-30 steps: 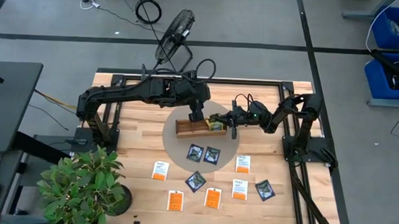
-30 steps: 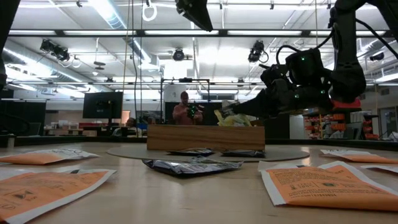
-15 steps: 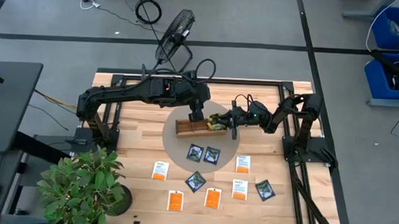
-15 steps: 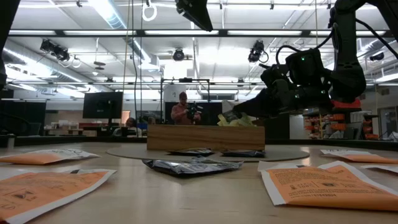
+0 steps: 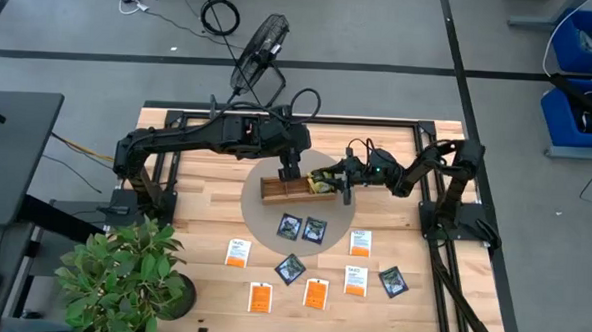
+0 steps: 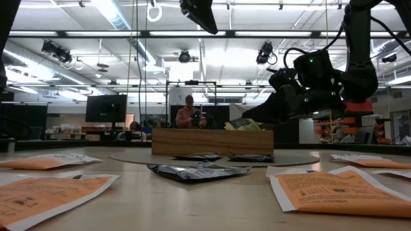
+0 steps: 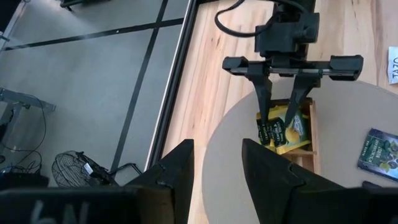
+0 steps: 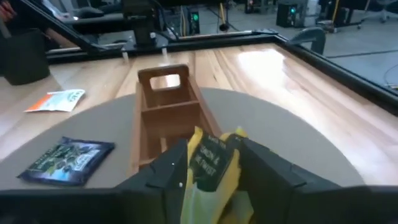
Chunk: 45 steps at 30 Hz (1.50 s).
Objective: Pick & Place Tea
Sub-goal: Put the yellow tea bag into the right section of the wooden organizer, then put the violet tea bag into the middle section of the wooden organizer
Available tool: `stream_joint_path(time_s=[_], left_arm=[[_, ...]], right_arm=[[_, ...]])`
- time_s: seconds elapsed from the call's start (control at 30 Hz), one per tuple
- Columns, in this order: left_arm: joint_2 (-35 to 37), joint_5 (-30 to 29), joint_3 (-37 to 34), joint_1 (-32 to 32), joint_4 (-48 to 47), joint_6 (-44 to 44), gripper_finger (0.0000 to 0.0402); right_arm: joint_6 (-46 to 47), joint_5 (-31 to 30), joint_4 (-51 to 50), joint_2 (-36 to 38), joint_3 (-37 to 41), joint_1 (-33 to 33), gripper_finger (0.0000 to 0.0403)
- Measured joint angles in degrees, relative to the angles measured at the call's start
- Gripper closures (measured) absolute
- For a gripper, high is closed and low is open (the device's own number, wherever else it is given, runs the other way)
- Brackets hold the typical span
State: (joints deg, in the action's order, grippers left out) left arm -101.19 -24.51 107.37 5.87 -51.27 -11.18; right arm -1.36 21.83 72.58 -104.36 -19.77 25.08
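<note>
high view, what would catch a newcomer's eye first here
The right tool sits at the wooden tray's right end, its fingers open either side of yellow-green tea packets. The left tool hangs above the tray, and more tea packets lie scattered across the table's near half.

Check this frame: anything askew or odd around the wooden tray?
Yes. The yellow-green tea packets in the wooden tray's end compartment stand tilted and poke above its rim rather than lying flat. The right gripper sits right over them, fingers apart around one packet. The left gripper hovers above the tray.
</note>
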Motion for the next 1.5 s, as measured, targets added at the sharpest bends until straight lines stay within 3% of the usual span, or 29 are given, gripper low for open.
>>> stream_joint_path(time_s=[0.23, 0.43, 0.67, 0.87, 1.0, 1.17, 1.3, 1.5], left_arm=[[0.0, 0.0, 0.0, 0.1, -0.9, 0.4, 0.0262], [0.0, 0.0, 0.0, 0.0, -5.2, 3.0, 0.0262], [0.0, 4.0, 0.0, -2.2, -12.5, 6.8, 0.0262], [0.0, 6.6, 0.0, -6.7, -15.2, 10.7, 0.0262], [0.1, 6.5, -0.5, -10.2, -16.7, 14.4, 0.0262], [0.0, 6.6, -7.7, -14.5, -11.8, 14.5, 0.0262], [0.0, 8.2, -15.3, -15.4, -4.0, 10.7, 0.0262], [0.0, 14.7, -21.9, -12.7, -1.5, 10.4, 0.0262]], right_arm=[[-1.3, -0.9, -5.1, 7.2, 0.0, -0.1, 0.0264], [-4.2, -7.4, -18.2, 19.1, 0.0, -1.1, 0.0264], [-4.5, -14.4, -33.8, 34.2, 0.0, -6.0, 0.0264], [-4.6, -19.1, -46.2, 42.5, 0.0, -11.9, 0.0264], [-4.6, -24.2, -52.0, 45.3, 0.0, -17.2, 0.0264], [-3.6, -30.9, -55.2, 46.0, 0.0, -23.1, 0.0264], [-2.0, -31.5, -54.8, 46.0, 0.0, -26.0, 0.0264], [2.5, -31.8, -55.3, 46.0, 0.0, -29.9, 0.0264]])
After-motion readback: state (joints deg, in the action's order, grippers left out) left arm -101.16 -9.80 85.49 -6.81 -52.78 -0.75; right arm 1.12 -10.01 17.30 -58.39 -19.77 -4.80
